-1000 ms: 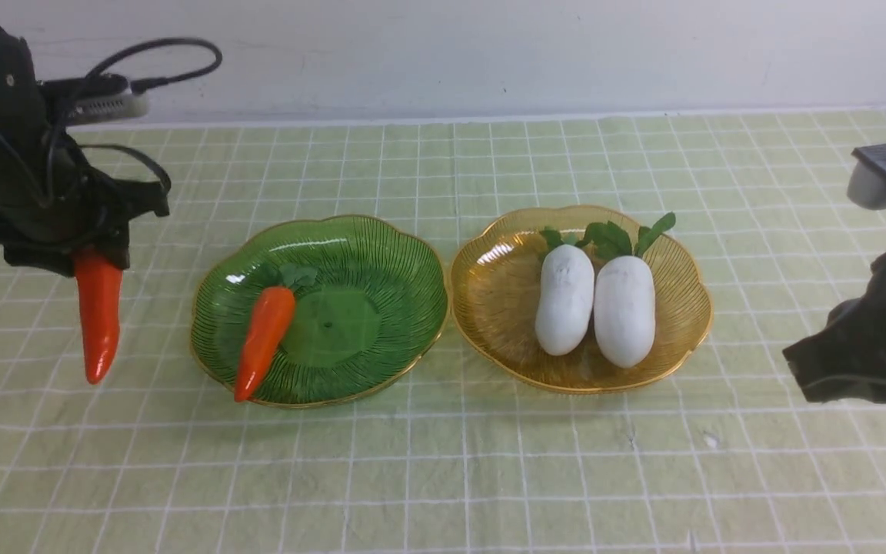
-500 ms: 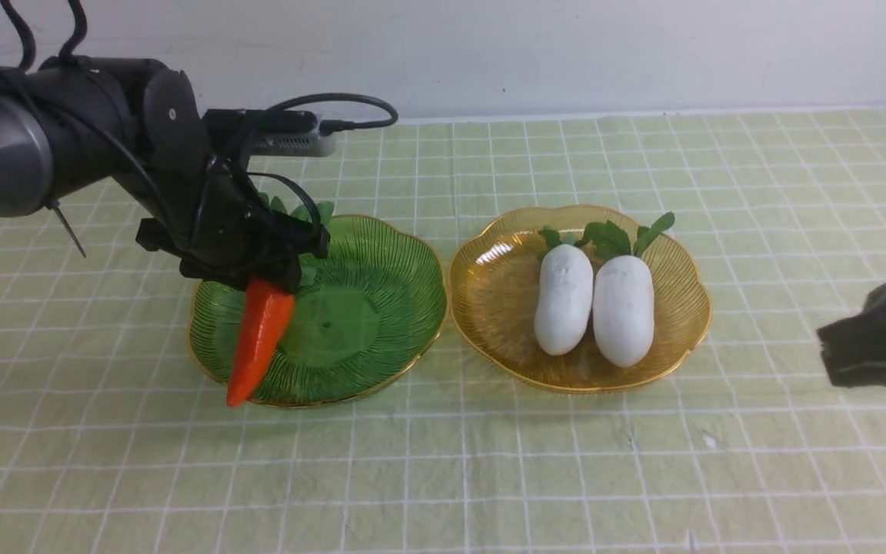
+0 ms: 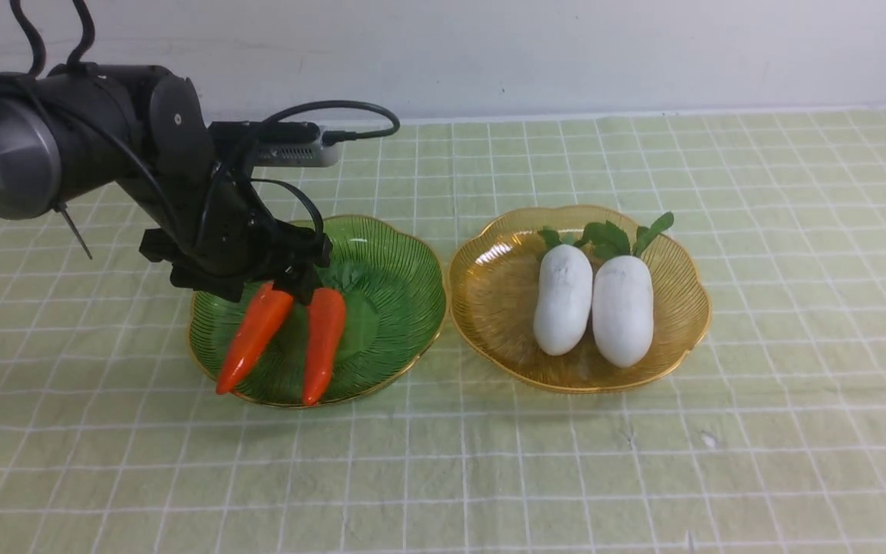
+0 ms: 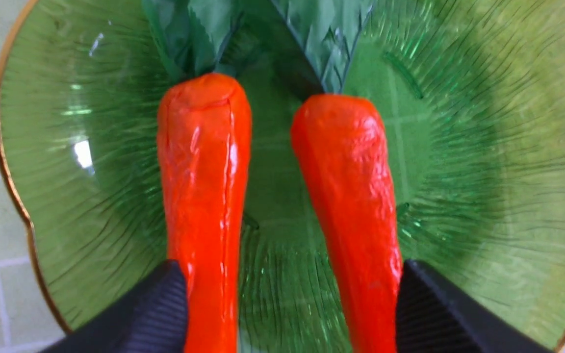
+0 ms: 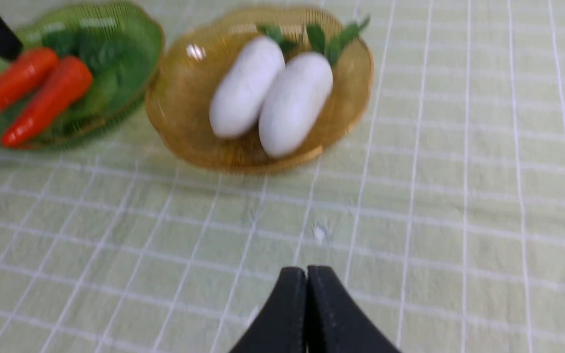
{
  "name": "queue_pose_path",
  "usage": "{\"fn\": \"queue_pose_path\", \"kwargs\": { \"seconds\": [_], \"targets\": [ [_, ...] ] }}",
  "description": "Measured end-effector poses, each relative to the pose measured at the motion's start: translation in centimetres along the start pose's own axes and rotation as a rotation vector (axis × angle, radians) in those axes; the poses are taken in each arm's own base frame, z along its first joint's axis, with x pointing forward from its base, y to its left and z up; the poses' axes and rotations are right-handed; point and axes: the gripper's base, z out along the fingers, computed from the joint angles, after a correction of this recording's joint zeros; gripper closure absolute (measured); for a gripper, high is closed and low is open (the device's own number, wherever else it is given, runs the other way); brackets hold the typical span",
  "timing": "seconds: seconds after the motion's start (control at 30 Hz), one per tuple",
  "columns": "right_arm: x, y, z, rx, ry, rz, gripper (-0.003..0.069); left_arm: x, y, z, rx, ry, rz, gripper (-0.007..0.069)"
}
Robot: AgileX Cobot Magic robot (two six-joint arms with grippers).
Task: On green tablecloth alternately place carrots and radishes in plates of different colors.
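Now: left gripper (image 3: 289, 283) sits low over the green plate (image 3: 404, 269), jaws spread wide, grasping nothing. Both carrots (image 4: 204, 171) lie in the plate directly beneath it, framed between its black ribbed fingers (image 4: 165, 304), one finger outside each carrot; contact cannot be told. Carrots are glossy orange and tapered, skin slightly wrinkled, with dark green leafy tops at the thick ends. They lie side by side with a gap, points reaching the plate's rim. Plate is translucent green, ribbed, with a scalloped gold edge. Right gripper (image 5: 306, 282) is clenched and empty, above the green tablecloth (image 5: 459, 196), which is pale yellow-green with a white grid. Ahead of it, the amber plate (image 5: 184, 122) holds two radishes (image 5: 245, 88): plump, matte white, touching, green leaves at their far ends.
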Motion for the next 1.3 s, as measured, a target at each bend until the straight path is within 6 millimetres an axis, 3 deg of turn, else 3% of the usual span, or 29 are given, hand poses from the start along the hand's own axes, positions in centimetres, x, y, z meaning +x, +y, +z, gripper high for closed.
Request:
{"fn": "queue_pose_path", "kwargs": {
  "seconds": [0.07,0.2,0.23,0.3,0.4,0.9,1.07,1.1,1.13,1.17,1.3],
  "targets": [
    [1.5,0.0,1.2,-0.019,-0.112,-0.049,0.0673,0.1,0.0,0.0,-0.001,0.008,0.0,0.026],
    [2.4,0.0,2.7,-0.037,-0.226,-0.082,0.0673,0.2,0.0,0.0,-0.001,0.021,0.0,0.0424],
    [2.3,0.0,2.7,-0.036,-0.241,-0.087,0.0673,0.2,0.0,0.0,-0.001,0.021,0.001,0.0435],
    [2.1,0.0,2.9,-0.031,-0.303,-0.092,0.0673,0.2,0.0,0.0,-0.001,0.021,0.003,0.0545],
    [1.6,0.0,2.7,-0.024,-0.355,-0.098,0.0673,0.2,0.0,0.0,-0.001,0.021,0.007,0.0616],
    [1.6,0.0,2.7,-0.023,-0.354,-0.106,0.0673,0.3,0.0,-0.5,-0.007,0.025,0.015,0.0632],
    [1.9,-0.1,2.9,-0.023,-0.349,-0.104,0.0673,0.2,0.3,-4.2,-0.045,-0.053,0.055,0.0632],
    [2.5,-0.1,3.0,-0.023,-0.346,-0.103,0.0673,0.2,0.2,-6.0,-0.046,-0.097,0.059,0.0632],
    [2.7,-0.1,3.0,-0.023,-0.346,-0.103,0.0673,0.2,0.2,-6.5,-0.045,-0.108,0.059,0.0632],
    [3.7,-0.2,3.0,-0.022,-0.35,-0.103,0.0673,0.4,0.1,-8.6,-0.045,-0.159,0.063,0.0632],
    [6.0,-0.4,3.2,-0.017,-0.352,-0.102,0.0673,0.7,0.1,-10.8,-0.042,-0.212,0.065,0.0632]
  ]
}}
